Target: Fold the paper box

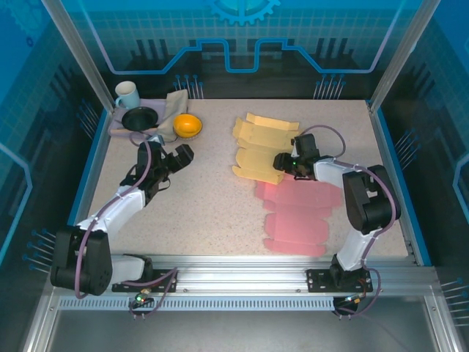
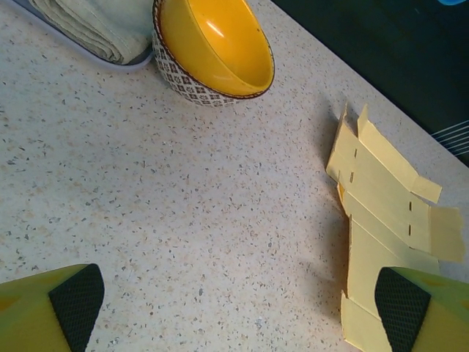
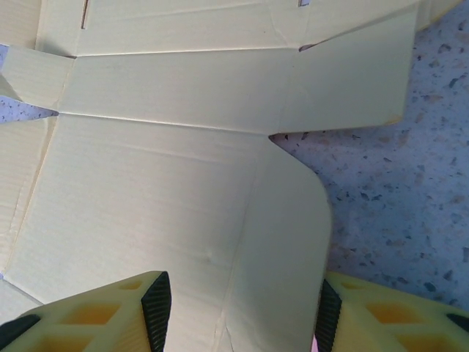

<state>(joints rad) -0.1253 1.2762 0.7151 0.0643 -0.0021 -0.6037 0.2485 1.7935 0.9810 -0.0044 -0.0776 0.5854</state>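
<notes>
A flat yellow paper box (image 1: 260, 150) lies unfolded in the middle of the table, its flaps spread out. My right gripper (image 1: 286, 163) sits low at its right edge. In the right wrist view the jaws (image 3: 240, 315) stand partly apart astride a rounded flap of the box (image 3: 183, 191); the right pad (image 3: 326, 315) is at the flap's edge, the left pad (image 3: 157, 308) over the panel. Whether they pinch it I cannot tell. My left gripper (image 1: 182, 155) hovers wide open (image 2: 239, 304) over bare table, left of the box (image 2: 381, 198).
A pink flat box blank (image 1: 300, 216) lies just in front of the yellow one. At the back left stand a yellow bowl (image 1: 187, 125) (image 2: 212, 48), a black dish (image 1: 139, 117), a pale mug (image 1: 126, 94) and a folded cloth (image 1: 176, 103) (image 2: 95, 26).
</notes>
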